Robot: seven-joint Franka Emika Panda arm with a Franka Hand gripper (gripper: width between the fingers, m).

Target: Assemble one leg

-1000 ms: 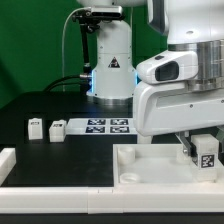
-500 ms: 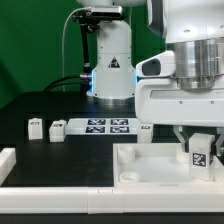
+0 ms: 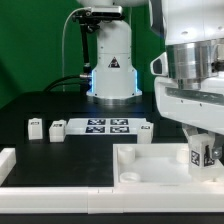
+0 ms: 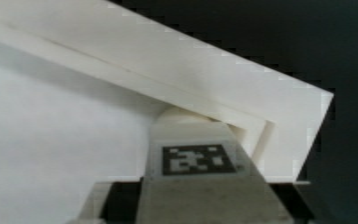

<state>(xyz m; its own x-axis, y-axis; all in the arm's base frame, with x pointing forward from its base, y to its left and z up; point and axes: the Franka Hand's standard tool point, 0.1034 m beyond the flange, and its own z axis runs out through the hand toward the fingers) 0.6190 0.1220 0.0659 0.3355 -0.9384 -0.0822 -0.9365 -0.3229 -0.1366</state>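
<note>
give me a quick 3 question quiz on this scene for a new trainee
1. True or false: the gripper holds a leg over the tabletop.
2. Multiple choice: the two loose legs stand where, relative to the marker board?
A. on the exterior view's left of it
B. on the exterior view's right of it
C. on top of it
3. Fill in: in the wrist view, the held leg sits near the tabletop's ____.

Key
1. True: its tagged face shows between the fingers.
2. A
3. Corner, where two rim edges meet.
</note>
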